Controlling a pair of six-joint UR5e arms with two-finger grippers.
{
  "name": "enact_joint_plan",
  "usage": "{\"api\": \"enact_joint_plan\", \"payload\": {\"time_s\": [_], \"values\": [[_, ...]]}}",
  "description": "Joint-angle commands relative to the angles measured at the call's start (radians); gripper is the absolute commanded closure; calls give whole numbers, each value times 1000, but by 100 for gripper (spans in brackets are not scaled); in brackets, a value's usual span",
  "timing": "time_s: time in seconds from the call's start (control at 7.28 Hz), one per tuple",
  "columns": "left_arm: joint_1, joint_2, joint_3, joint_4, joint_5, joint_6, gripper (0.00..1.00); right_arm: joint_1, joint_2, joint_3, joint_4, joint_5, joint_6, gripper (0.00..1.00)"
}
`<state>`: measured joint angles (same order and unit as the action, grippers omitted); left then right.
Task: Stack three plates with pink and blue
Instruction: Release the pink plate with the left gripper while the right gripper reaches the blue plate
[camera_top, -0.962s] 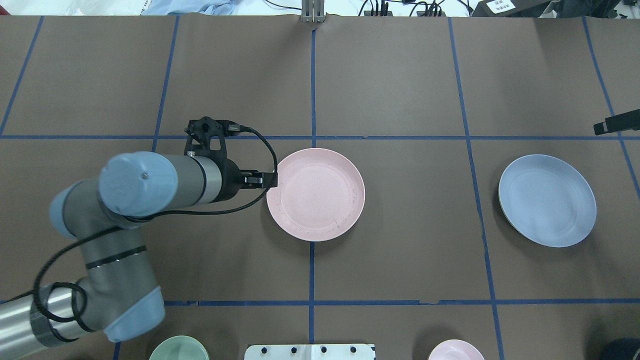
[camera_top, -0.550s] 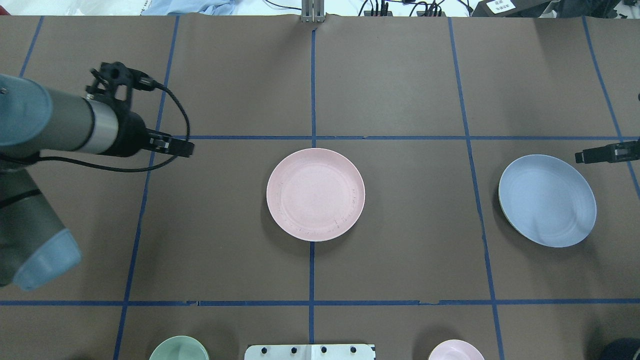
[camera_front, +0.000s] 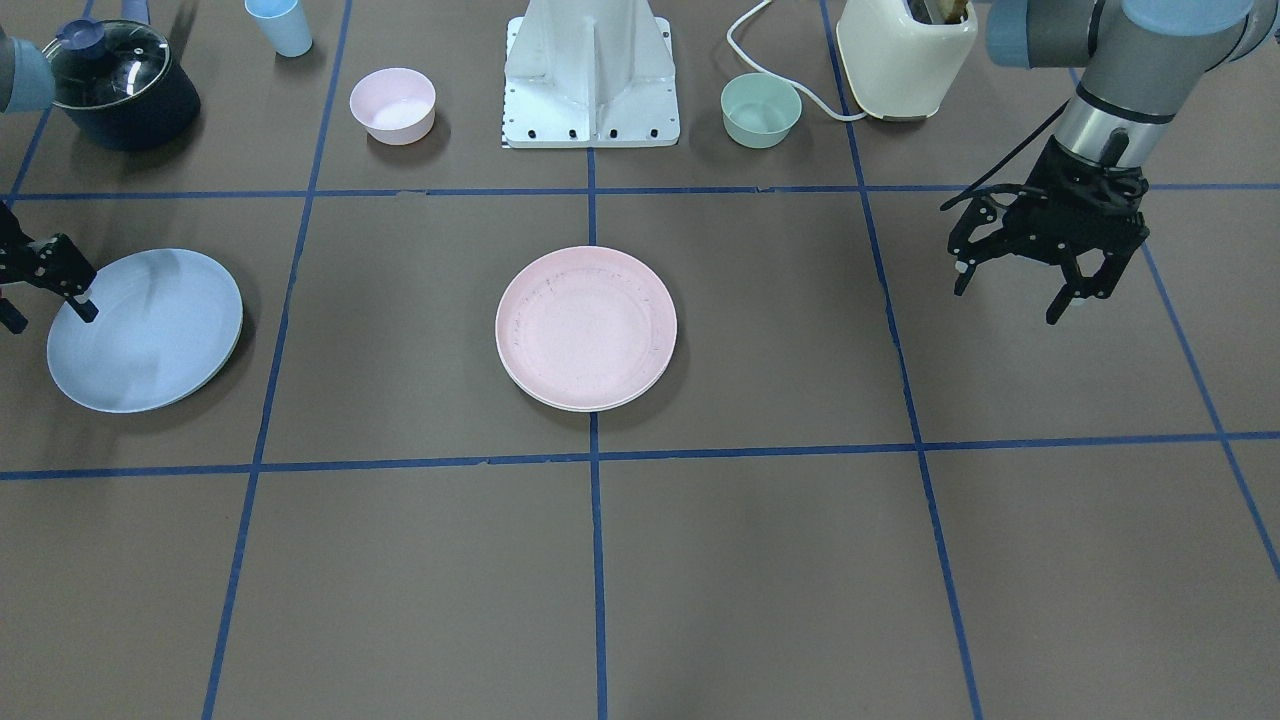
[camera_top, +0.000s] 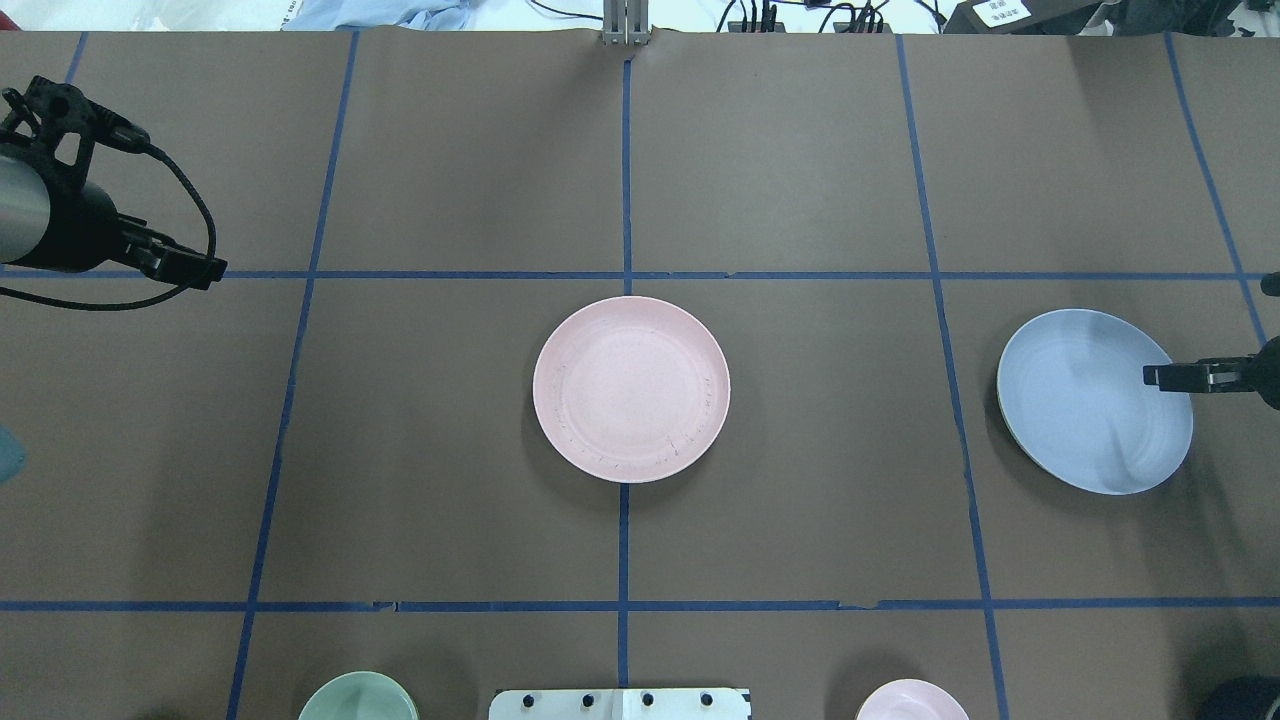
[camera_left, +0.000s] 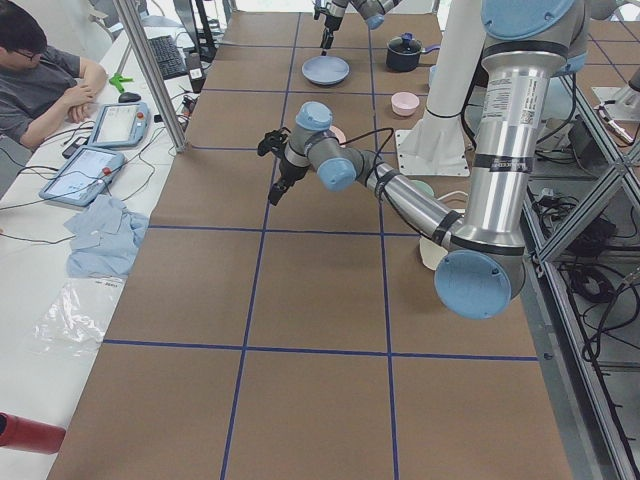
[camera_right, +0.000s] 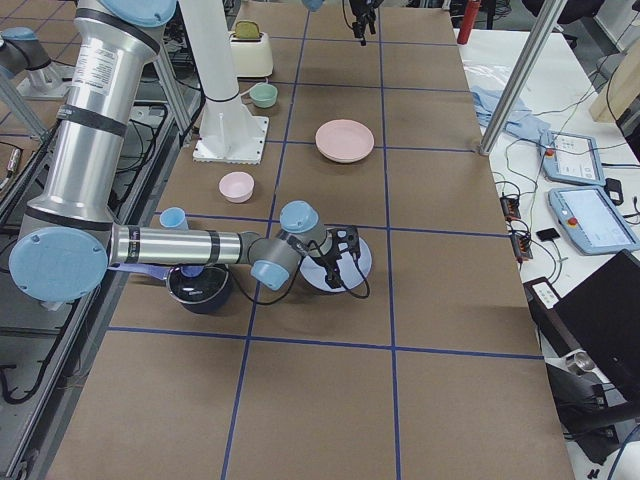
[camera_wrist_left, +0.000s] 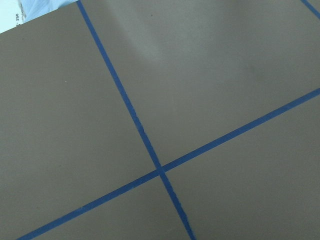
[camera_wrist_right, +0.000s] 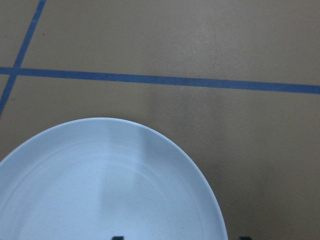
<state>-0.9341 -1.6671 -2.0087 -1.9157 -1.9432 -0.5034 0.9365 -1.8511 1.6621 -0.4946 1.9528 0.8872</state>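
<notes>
The pink plate (camera_top: 631, 388) lies flat at the table's centre, also in the front view (camera_front: 586, 326). The light blue plate (camera_top: 1090, 400) lies at the right in the top view, and at the left in the front view (camera_front: 145, 330) and the right wrist view (camera_wrist_right: 107, 185). A thin pale sliver shows under its inner edge; no cream plate shows plainly. My right gripper (camera_top: 1160, 376) (camera_front: 48, 315) is open, its fingers low over the blue plate's outer rim. My left gripper (camera_front: 1010, 298) (camera_top: 205, 270) is open and empty, high over bare table far left of the pink plate.
Near the robot base (camera_front: 590, 80) stand a small pink bowl (camera_front: 392, 103) and a mint-green bowl (camera_front: 760, 108). A dark lidded pot (camera_front: 115, 85), a blue cup (camera_front: 280, 25) and a cream toaster (camera_front: 905, 50) stand along the same edge.
My left gripper has drawn back from the pink plate's left rim to the table's far left. My right gripper has come in over the blue plate's outer rim. The plates have not moved.
</notes>
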Motion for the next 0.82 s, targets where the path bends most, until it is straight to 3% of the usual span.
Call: {"api": "enact_joint_plan", "payload": {"time_s": [0.0,0.55,0.69], "values": [[-3,4,1,0,0,0,0,-7,-2,-65,70,-8,33,35],[-2,3,2,0,0,-4,0,-37,-3,-97,68,-31,33,57],[-2,3,2,0,0,-6,0,-39,-2,-96,68,-28,35,86]]}}
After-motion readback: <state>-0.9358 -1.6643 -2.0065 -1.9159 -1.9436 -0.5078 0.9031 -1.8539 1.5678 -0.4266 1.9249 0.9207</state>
